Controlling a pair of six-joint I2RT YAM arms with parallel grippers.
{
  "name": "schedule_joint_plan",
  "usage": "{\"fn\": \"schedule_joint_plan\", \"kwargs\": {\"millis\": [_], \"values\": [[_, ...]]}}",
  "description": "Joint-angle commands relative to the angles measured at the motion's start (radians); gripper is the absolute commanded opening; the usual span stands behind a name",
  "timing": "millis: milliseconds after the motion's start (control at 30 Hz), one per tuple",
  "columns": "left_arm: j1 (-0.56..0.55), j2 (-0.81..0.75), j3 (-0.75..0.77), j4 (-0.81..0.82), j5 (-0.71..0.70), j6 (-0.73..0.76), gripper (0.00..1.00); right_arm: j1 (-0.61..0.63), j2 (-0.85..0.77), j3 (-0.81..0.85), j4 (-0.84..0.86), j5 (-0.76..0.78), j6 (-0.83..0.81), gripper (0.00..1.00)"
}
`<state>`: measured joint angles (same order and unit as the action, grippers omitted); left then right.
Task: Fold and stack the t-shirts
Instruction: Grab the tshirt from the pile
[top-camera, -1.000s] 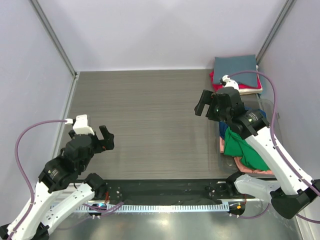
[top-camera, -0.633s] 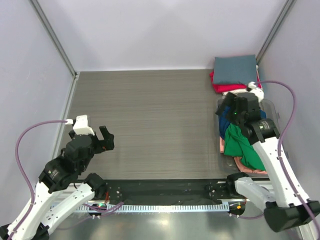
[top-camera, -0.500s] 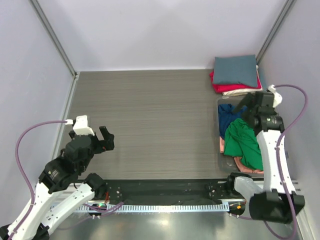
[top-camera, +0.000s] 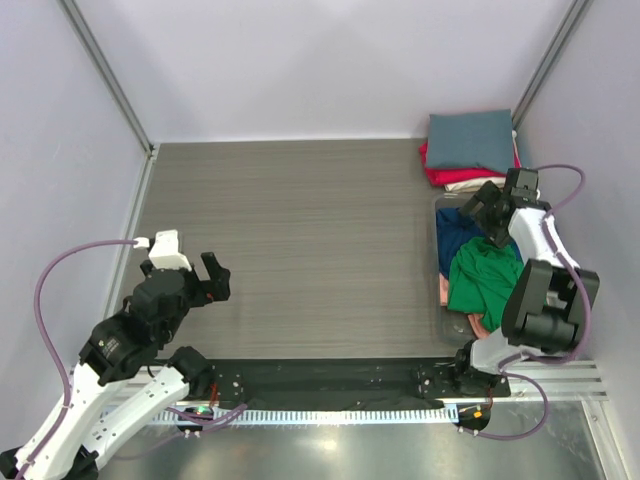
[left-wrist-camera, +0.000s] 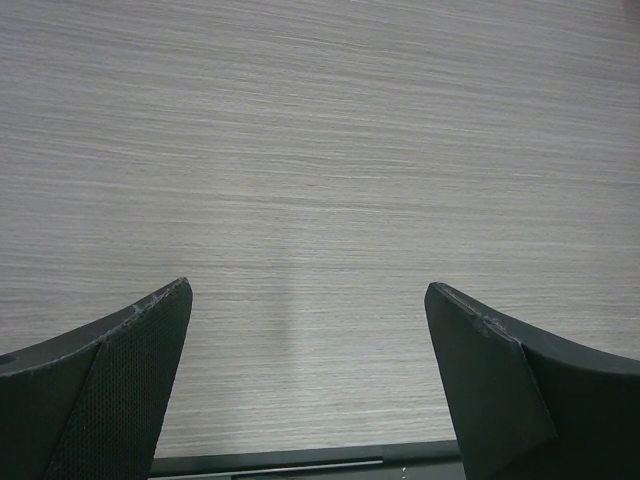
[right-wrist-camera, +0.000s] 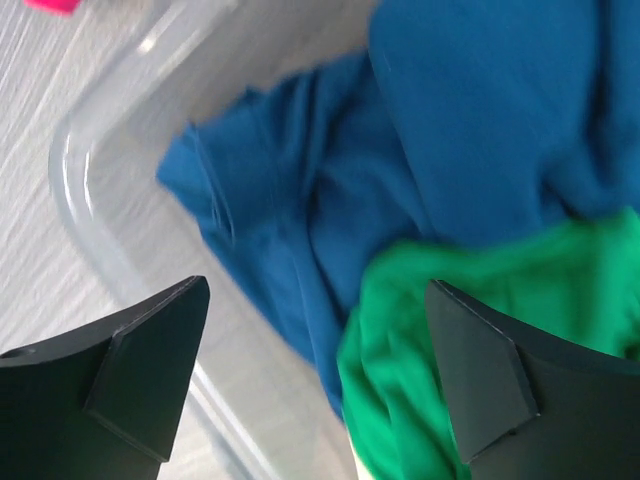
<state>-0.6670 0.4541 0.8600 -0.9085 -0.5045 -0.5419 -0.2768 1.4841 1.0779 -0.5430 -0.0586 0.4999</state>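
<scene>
A clear plastic bin (top-camera: 438, 262) at the right holds a crumpled blue t-shirt (top-camera: 455, 240), a green t-shirt (top-camera: 485, 285) and a salmon-pink one (top-camera: 478, 324). Behind it stands a folded stack: a slate-grey t-shirt (top-camera: 470, 140) on a red one (top-camera: 442, 176) on a cream one (top-camera: 478, 185). My right gripper (top-camera: 484, 215) hangs open and empty over the bin's far end. Its wrist view shows the blue t-shirt (right-wrist-camera: 450, 130) and the green t-shirt (right-wrist-camera: 480, 330) just beyond the open gripper (right-wrist-camera: 315, 370). My left gripper (top-camera: 213, 281) is open and empty over bare table (left-wrist-camera: 310, 370).
The bin's clear rim (right-wrist-camera: 90, 230) runs close under the right gripper's left finger. The grey wood-grain table (top-camera: 290, 230) is walled by pale panels at the back and both sides. A black rail (top-camera: 320, 380) lies along the near edge between the arm bases.
My right arm has swung from over the table's right part out to the right and down over the bin. The left arm has not moved.
</scene>
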Motion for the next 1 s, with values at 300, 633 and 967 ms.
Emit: {"fn": "schedule_joint_plan", "kwargs": {"millis": [300, 633, 967], "values": [[0.001, 0.018, -0.001, 0.037, -0.026, 0.0, 1.0, 0.028, 0.269, 0.183, 0.232, -0.053, 0.011, 0.46], [0.001, -0.003, 0.001, 0.037, -0.026, -0.003, 1.0, 0.351, 0.174, 0.63, -0.024, -0.001, -0.083, 0.01], [0.003, -0.015, 0.004, 0.023, -0.057, -0.016, 1.0, 0.659, 0.302, 1.442, -0.097, -0.238, -0.003, 0.01]]}}
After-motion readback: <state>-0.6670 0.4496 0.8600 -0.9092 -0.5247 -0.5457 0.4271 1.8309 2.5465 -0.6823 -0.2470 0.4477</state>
